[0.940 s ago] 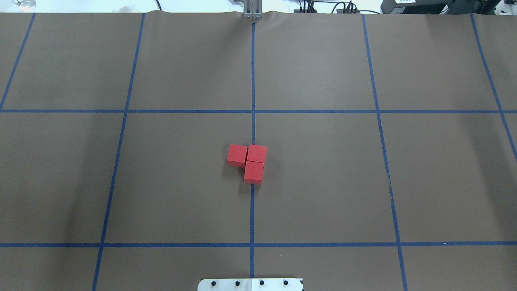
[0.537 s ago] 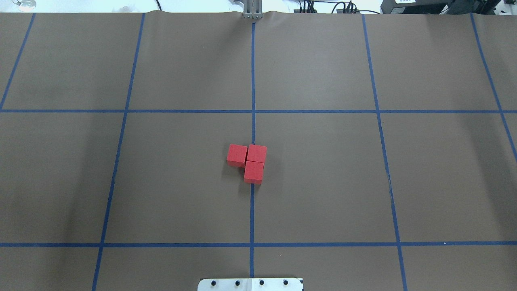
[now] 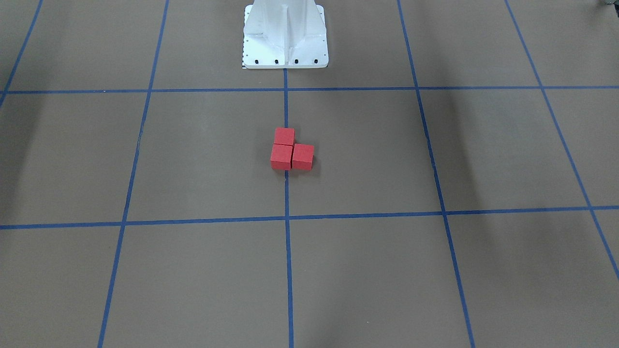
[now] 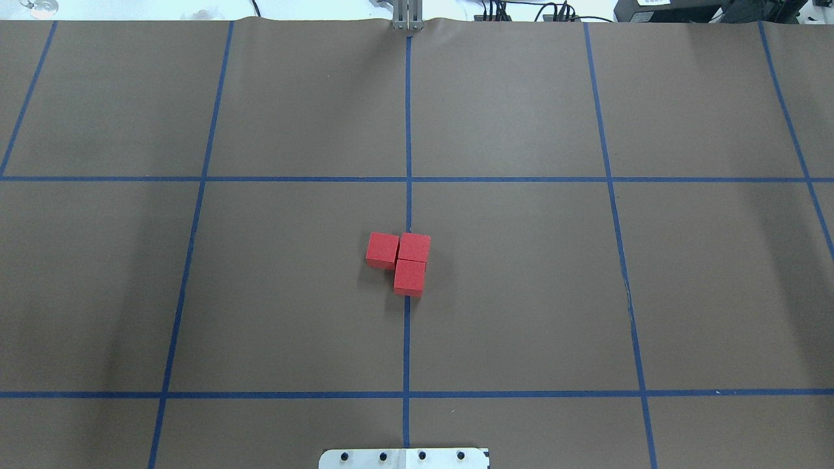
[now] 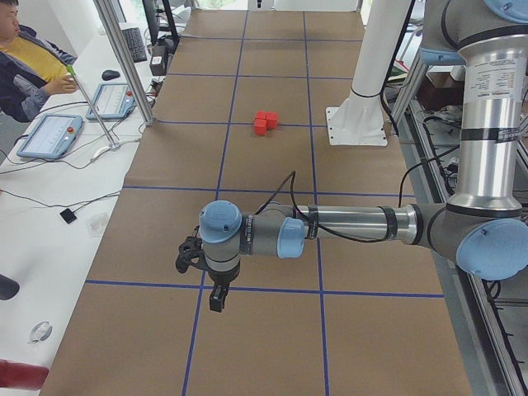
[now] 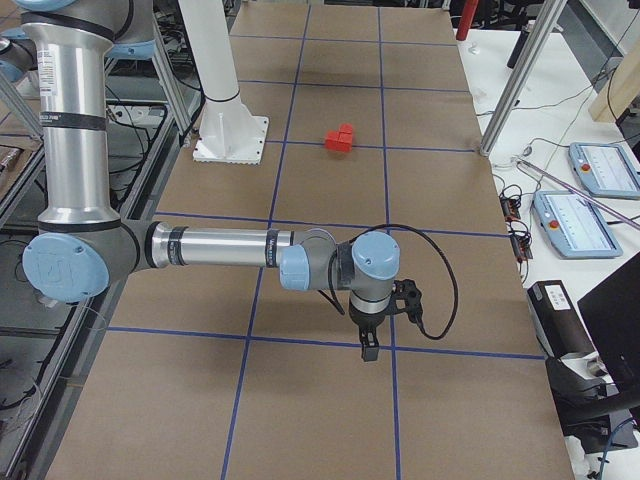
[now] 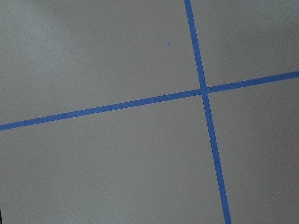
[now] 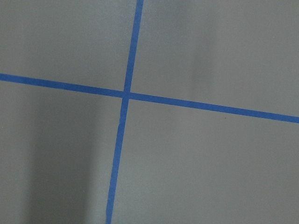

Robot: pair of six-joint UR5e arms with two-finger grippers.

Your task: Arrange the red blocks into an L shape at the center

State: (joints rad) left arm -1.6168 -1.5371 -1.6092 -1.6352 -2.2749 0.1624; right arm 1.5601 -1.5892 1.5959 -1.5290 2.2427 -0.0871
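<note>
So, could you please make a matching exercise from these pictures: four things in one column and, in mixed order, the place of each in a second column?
Things
1. three small matte red cubes
2. white metal robot pedestal
3. left arm's black two-finger gripper
4. nearer grey teach pendant

Places
A. on the white bench
B. above a crossing of blue tape lines, far from the cubes
C. touching in an L on the middle blue tape line
D. on the robot's side, where the middle line ends

Pairs: 1-C, 2-D, 3-B, 4-A
</note>
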